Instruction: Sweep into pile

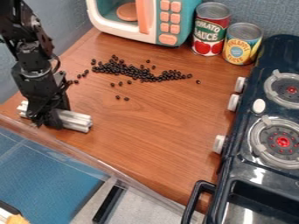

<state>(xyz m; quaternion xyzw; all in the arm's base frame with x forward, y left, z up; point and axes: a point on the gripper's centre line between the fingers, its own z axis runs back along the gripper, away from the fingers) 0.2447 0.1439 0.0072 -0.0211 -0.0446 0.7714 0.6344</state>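
Beside the near-left edge of the counter [154,131], the gripper [46,120] points down with its jaws drawn in around a pale, ribbed bar [74,120]. They are only about as far apart as the bar needs, and they cover its middle; one end sticks out on each side, the longer one toward the right of the view. Whether the bar touches the wood cannot be made out.

The black beans [131,71] lie up and to the right of the gripper, well apart from the bar. Most form a long, uneven band running away from the arm, with loose ones around it: a few at the end near the arm, several on the side toward the bar, and one past the far end.

Beyond the band, from the gripper, a toy microwave [184,22] bounds the counter, with a red can [210,28] and a yellow can [241,43] just beside each other to its right. Across the counter from the gripper, the dark toy stove [242,127] closes off the right side, its white knobs jutting toward the wood. Close below the gripper, a clear panel [58,146] runs along the near edge.
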